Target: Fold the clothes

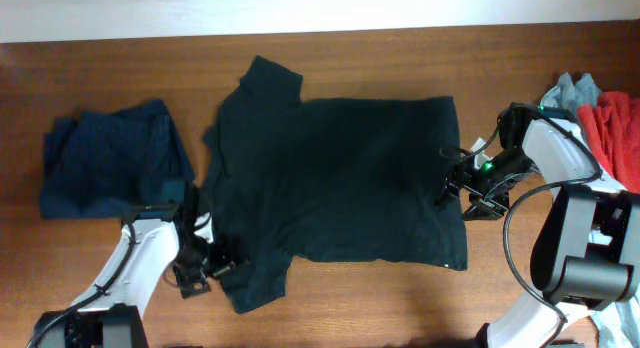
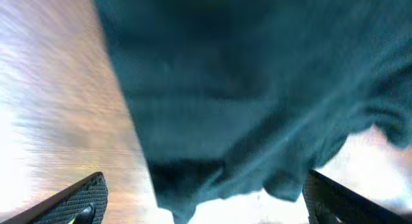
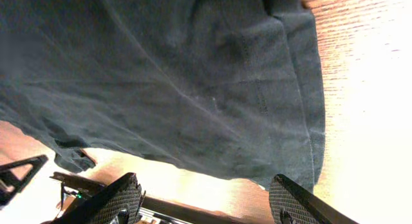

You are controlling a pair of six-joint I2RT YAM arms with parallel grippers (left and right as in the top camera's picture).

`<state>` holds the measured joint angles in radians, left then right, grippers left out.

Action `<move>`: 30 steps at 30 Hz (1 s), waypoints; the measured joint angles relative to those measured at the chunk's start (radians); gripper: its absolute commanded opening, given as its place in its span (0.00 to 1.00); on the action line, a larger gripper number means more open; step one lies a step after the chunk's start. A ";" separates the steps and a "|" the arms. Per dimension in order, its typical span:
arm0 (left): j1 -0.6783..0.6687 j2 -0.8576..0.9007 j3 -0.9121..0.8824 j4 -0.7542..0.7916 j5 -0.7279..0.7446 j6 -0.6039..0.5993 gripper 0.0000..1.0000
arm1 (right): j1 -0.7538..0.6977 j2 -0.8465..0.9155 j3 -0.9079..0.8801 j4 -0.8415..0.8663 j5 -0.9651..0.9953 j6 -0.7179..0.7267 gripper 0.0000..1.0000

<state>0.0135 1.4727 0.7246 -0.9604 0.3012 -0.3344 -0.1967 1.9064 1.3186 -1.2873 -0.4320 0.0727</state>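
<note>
A black T-shirt [image 1: 340, 178] lies spread flat across the middle of the wooden table, sleeves at the left, hem at the right. My left gripper [image 1: 205, 263] is open at the shirt's near-left sleeve; in the left wrist view the dark cloth [image 2: 257, 89] lies on the table beyond the wide-apart fingers [image 2: 206, 201]. My right gripper [image 1: 455, 183] is open at the shirt's right hem; in the right wrist view the hem [image 3: 193, 89] lies just beyond the fingers [image 3: 206, 198]. No logo shows.
A folded navy garment [image 1: 110, 158] lies at the left of the table. A pile with grey-blue [image 1: 575, 93] and red cloth [image 1: 615, 128] sits at the right edge, behind my right arm.
</note>
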 measured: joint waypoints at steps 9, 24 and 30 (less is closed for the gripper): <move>-0.002 0.002 -0.099 0.029 0.081 0.006 0.62 | 0.000 0.000 0.000 0.009 0.000 -0.002 0.69; -0.001 0.001 -0.134 0.117 0.214 -0.021 0.00 | 0.000 0.000 0.000 0.009 0.000 -0.003 0.70; -0.001 -0.085 -0.038 0.108 0.232 -0.021 0.00 | 0.000 0.000 -0.001 -0.063 0.005 -0.003 0.70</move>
<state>0.0124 1.3880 0.6865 -0.8528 0.5335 -0.3557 -0.1967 1.9064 1.3178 -1.3506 -0.4274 0.0700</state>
